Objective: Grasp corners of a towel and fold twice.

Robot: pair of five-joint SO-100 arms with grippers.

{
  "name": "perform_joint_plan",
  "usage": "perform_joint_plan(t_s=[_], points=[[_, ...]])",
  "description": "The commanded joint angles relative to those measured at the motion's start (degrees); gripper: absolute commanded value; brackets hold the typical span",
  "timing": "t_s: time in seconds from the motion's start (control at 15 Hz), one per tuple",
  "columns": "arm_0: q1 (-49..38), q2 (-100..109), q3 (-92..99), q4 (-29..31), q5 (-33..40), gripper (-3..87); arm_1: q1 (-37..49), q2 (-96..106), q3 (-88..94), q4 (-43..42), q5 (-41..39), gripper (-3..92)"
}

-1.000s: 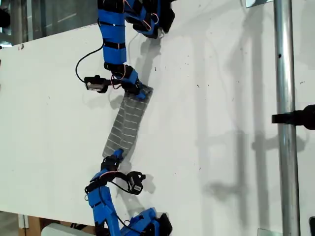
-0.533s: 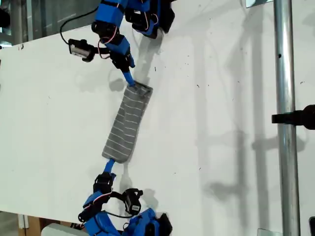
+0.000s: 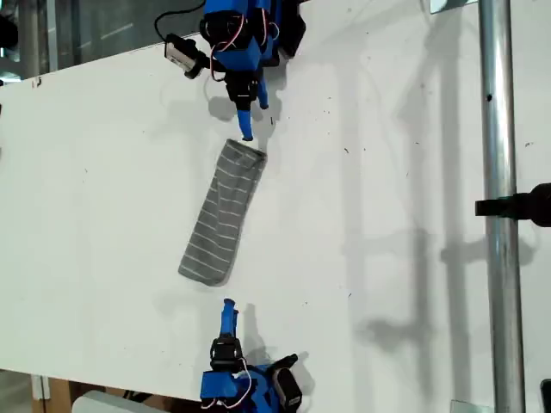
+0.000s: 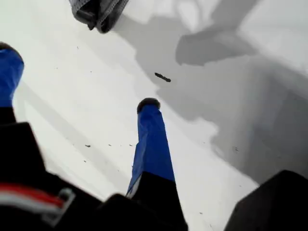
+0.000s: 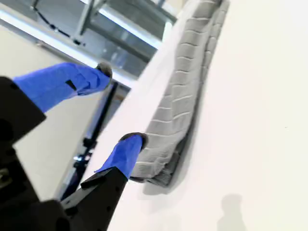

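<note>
Withdrawn from the towel [image 3: 225, 215], my first gripper [image 4: 77, 77] and my second gripper [image 5: 119, 105], both released, towel partly cropped

A second ago my first gripper [image 3: 228, 306] and my second gripper [image 3: 247, 131] were each clamped on one end of the towel [image 3: 222, 215]. Both have since let go and drawn back along the bench [image 3: 387, 215]: the second toward the exterior view's bottom, now clear of the cloth, and the first toward its top, its tip just short of the near end. Both pairs of fingers [image 4: 150, 139] now stand apart, and the folded strip lies free.
</note>
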Motion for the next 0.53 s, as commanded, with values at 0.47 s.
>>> perform_joint_plan(t_s=[0.47], points=[[2.20,2.02,2.90,0.79,-4.04,14.0,6.94,-50.98,-18.19,-23.91,-6.06,45.4]])
